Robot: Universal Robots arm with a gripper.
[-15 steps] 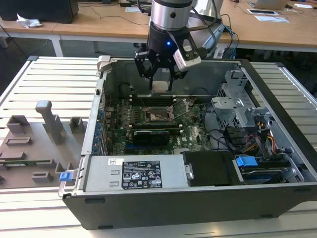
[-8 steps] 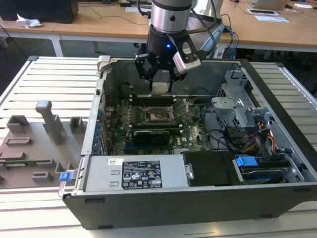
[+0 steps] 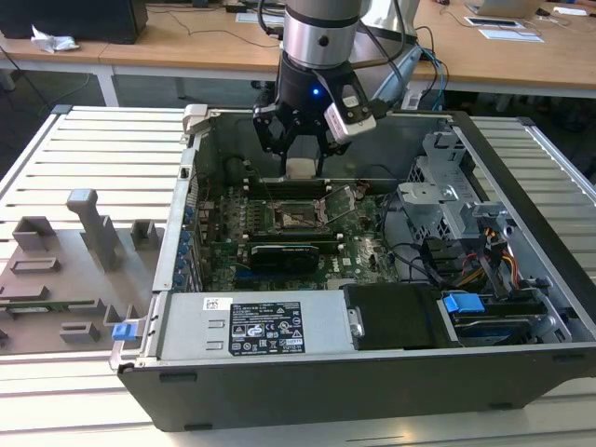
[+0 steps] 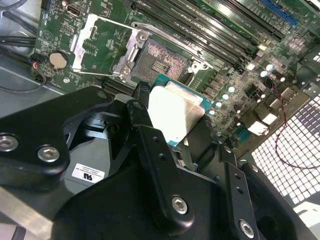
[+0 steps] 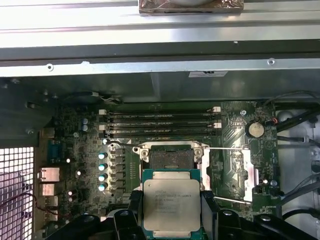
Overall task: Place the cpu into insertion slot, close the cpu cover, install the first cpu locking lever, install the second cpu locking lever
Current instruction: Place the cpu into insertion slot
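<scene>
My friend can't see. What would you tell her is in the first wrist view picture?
The gripper holds the cpu, a small silvery square chip, close to the uncovered insertion slot on a green motherboard. The cpu cover lies flipped open beside the slot, and long black memory slots run nearby.

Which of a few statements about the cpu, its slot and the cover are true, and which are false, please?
1. The gripper holds the cpu. True.
2. The cpu sits in the insertion slot. False: the slot's pin field is bare, and the cpu hangs in the gripper, apart from it.
3. The cpu cover is closed over the slot. False: it lies swung open beside the slot.
4. Long memory slots run beside the insertion slot. True.
</scene>
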